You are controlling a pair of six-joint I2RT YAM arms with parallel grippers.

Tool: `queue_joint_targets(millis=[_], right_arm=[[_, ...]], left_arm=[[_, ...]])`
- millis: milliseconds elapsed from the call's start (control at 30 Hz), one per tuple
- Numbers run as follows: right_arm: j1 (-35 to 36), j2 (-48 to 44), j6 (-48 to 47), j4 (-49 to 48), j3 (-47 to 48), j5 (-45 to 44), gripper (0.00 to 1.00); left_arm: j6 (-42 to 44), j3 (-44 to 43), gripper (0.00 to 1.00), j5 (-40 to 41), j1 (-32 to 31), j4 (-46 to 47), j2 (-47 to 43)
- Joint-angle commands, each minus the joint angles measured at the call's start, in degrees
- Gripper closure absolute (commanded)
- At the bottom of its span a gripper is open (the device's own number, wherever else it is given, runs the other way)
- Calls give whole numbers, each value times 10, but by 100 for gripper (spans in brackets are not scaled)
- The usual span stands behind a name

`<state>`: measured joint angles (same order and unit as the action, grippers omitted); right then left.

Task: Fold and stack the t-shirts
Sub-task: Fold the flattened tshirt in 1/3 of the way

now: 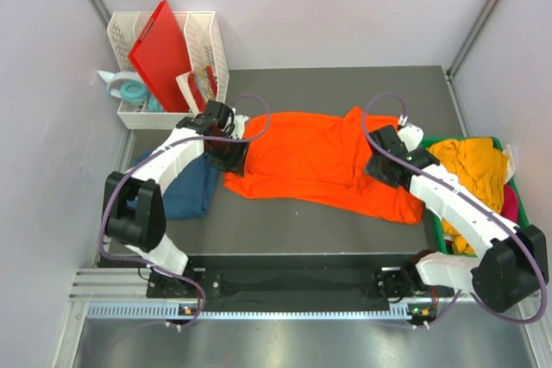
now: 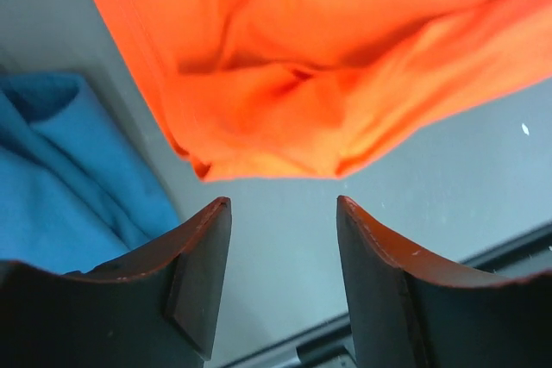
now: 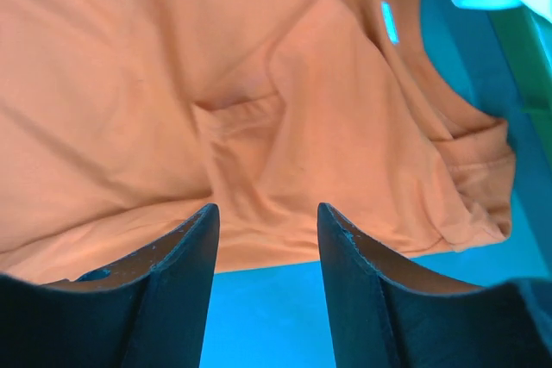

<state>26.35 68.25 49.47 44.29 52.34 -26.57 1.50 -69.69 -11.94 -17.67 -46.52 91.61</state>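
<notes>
Legible txt/labels/brands/nos./signs: none. Nothing readable on orange t-shirt, red board or white basket.

My claw gaped empty over the grey table, orange shirt just ahead, blue shirt at left.
</notes>
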Motion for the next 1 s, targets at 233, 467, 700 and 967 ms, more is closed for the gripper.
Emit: queue_joint_targets(millis=[233,467,700,967], right_arm=[[58,-20,12,22,0,-52,51],[63,-30,25,32,-14,-61,51],[70,-24,31,31,-14,-63,52],[79,-19,41,27,-19,-67,52]], left_arm=[[-7,11,44,28,1,88,72],[2,3,53,49,1,89,103],[0,-2,100,40,1,84,118],[-11,-47,100,34,2,100,85]])
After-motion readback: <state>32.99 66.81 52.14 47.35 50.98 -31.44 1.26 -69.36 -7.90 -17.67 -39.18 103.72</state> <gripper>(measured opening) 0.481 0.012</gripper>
